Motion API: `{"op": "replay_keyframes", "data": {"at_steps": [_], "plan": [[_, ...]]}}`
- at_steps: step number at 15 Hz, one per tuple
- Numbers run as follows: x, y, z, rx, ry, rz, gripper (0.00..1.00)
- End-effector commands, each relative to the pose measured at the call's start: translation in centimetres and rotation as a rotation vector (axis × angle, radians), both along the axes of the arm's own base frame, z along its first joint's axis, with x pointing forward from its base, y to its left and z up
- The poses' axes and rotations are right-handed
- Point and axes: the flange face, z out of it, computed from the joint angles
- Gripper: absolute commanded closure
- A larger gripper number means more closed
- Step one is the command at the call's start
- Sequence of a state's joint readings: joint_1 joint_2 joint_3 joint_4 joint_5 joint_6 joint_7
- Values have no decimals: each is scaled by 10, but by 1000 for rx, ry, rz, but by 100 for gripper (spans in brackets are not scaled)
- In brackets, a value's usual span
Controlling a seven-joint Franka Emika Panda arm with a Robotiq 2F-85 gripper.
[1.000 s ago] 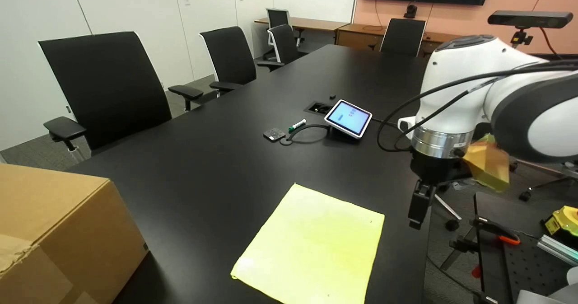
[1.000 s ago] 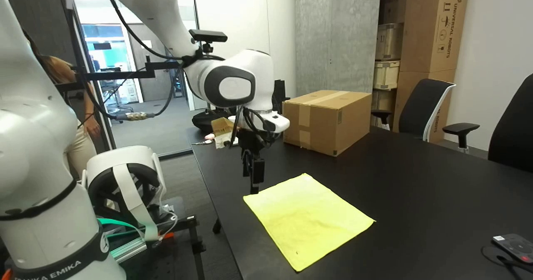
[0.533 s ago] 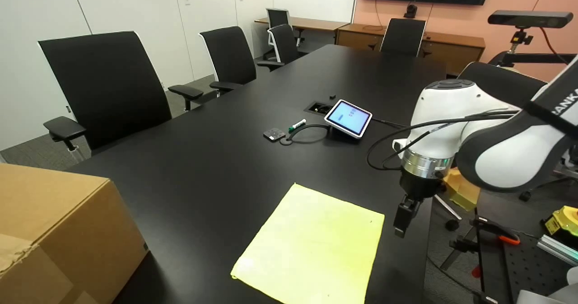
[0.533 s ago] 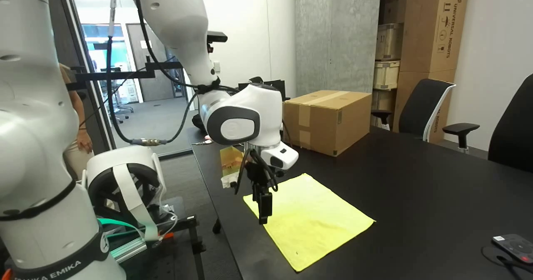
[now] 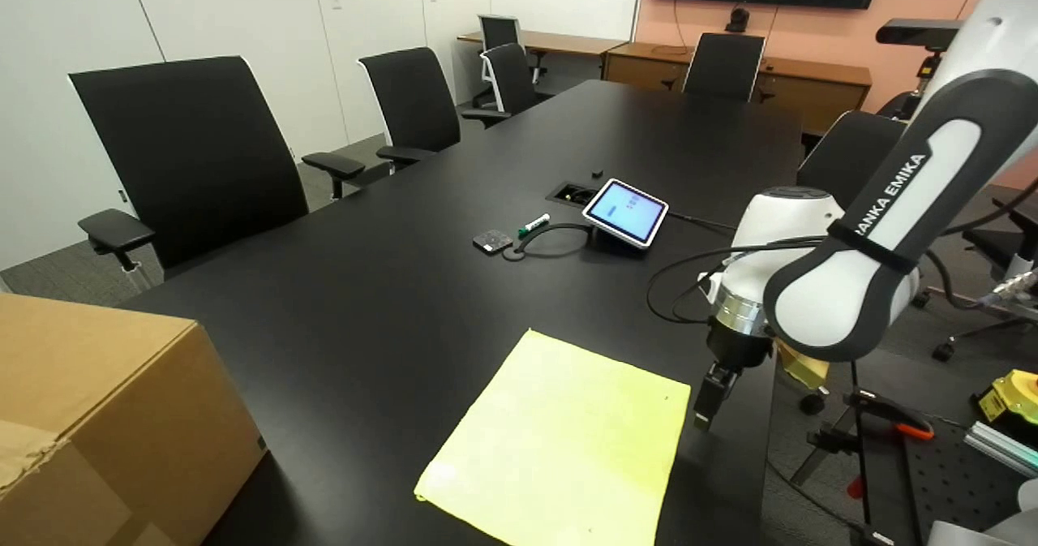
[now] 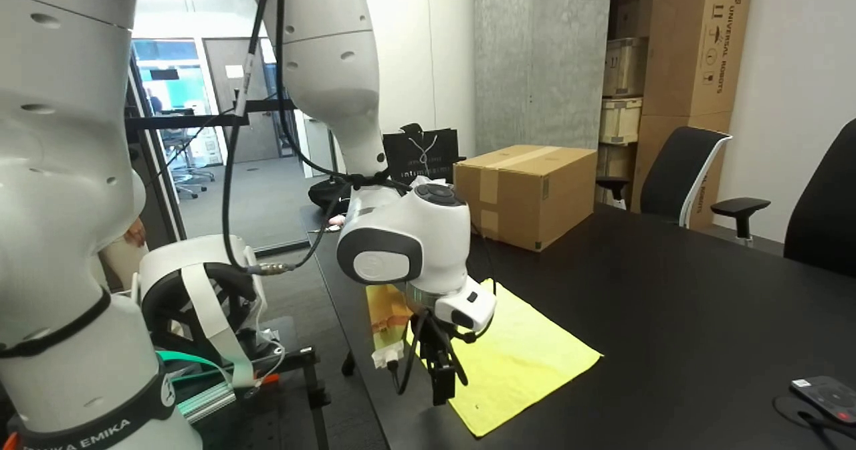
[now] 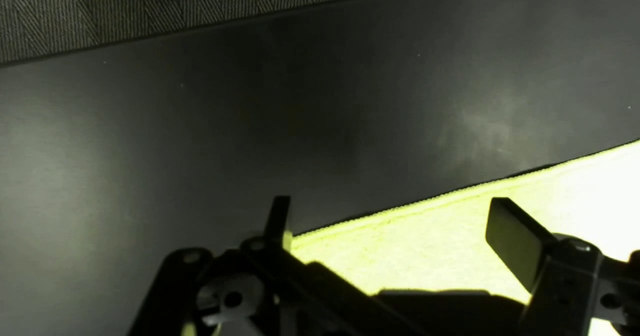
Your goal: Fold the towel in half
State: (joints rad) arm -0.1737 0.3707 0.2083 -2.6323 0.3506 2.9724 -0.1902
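Yellow towel [image 5: 559,440] lies flat and unfolded on the black table [image 5: 365,311], bottom middle in an exterior view, lower end cut off by the frame. The fingers [image 5: 714,392] are right of centre, just beside its right-hand edge, angled down toward it. Both tablet [image 5: 626,212] and box [image 5: 162,432] are well apart from it; shouldn't interfere.

In an exterior view the arm [image 6: 381,256] blocks part of the towel's left side. Fingers lower middle, near the towel's bottom corner. Can't tell their height off the table.

Wrist view: fingers spread wide, nothing gripped. Towel fills the lower right, edge slanting up to the right. Frame-right finger is over towel, frame-left one at the end of the visible edge. Corner itself hidden.

My read: lining up to pinch this edge, fold not begun. Gap runs roughly along the edge, so closing should bunch a tuck. Get both fingers over towel first, lower till they just press, close slowly, confirm the catch before lifting. Then low, slow arc to the opposite edge. Off-centre pinch would probably skew the fold; too high and they'd likely miss the thin fabric.
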Motion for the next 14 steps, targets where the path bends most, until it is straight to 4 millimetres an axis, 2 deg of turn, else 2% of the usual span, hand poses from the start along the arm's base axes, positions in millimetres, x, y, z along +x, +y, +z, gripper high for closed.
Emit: {"op": "replay_keyframes", "data": {"at_steps": [1, 9, 14], "plan": [[12, -12, -19, 25, -62, -1, 0], [13, -35, -50, 1, -103, -49, 0], [19, -42, -55, -30, -153, -110, 0]]}}
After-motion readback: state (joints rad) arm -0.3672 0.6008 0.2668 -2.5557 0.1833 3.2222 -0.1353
